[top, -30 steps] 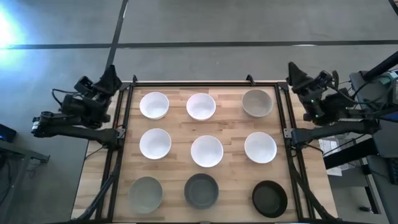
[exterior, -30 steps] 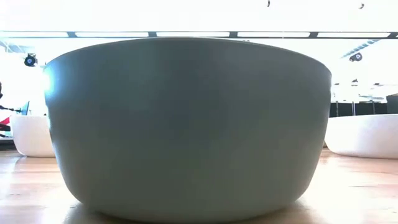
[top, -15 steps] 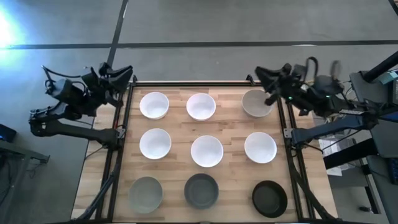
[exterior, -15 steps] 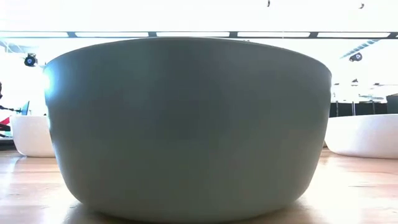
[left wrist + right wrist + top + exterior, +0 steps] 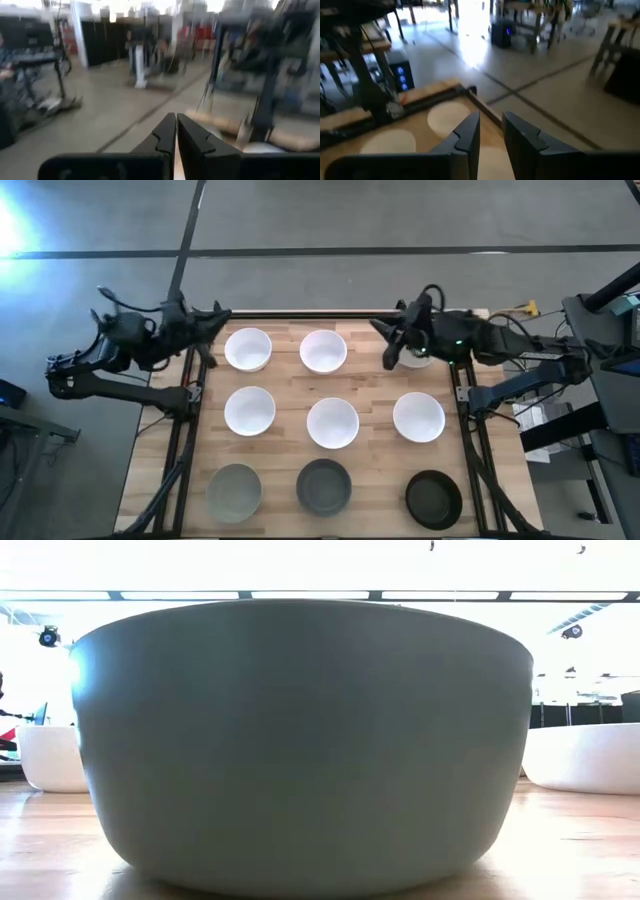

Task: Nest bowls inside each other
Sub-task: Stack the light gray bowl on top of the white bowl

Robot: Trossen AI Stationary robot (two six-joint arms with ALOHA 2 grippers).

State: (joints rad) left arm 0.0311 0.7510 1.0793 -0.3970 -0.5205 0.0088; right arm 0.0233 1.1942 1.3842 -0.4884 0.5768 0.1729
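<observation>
Nine bowls stand on their bases in three rows on the wooden table [image 5: 285, 385]. Five are white: far left [image 5: 248, 348], far middle [image 5: 323, 351] and the whole middle row [image 5: 332, 422]. The beige-grey bowl [image 5: 418, 358] at the far right is mostly hidden under my right arm. Two matte grey bowls [image 5: 234, 491] [image 5: 324, 486] and a black one [image 5: 433, 499] form the near row. My left gripper [image 5: 216, 320] is shut and empty at the table's far left corner, beside the far-left white bowl. My right gripper [image 5: 386, 345] is open and empty, high above the table, to the left of the beige-grey bowl.
A black metal frame [image 5: 200, 380] runs along the table's left, right and far edges. In the low view a grey bowl [image 5: 300, 740] fills nearly the whole picture, with white bowls at either side [image 5: 50, 755] [image 5: 585, 755]. Bare wood shows between the bowls.
Both arms have swung in from outside the table's far corners. My left gripper has gone toward the table's right, up to the far left corner. My right gripper has gone toward the table's left, over the beige-grey bowl. No bowl has moved.
</observation>
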